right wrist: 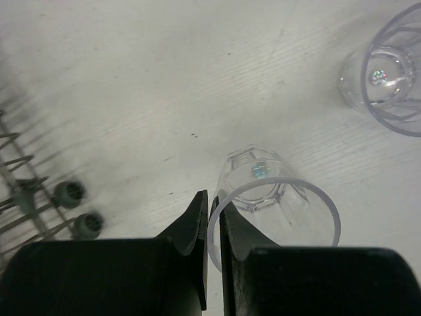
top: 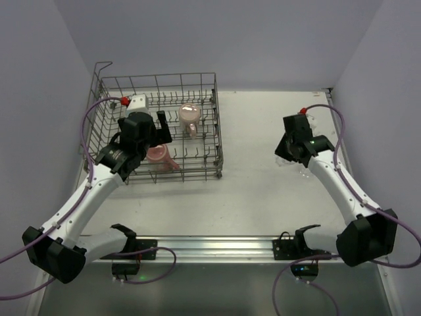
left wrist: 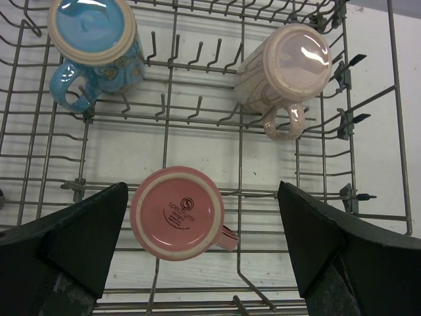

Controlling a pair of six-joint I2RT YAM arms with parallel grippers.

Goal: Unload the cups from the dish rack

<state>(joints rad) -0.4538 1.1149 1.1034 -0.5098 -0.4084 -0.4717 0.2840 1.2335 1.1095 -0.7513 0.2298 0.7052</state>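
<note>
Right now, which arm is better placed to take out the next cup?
Left. The left tool hangs open over the grey wire dish rack, above the upturned pink ceramic mug. The right tool is off on the table, pinching a clear glass tumbler.

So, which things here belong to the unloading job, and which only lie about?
Job: dish rack; blue mug; cream mug; pink cup; clear tumbler in right gripper; second tumbler.
Not the job, rig only: purple cables; metal rail.
</note>
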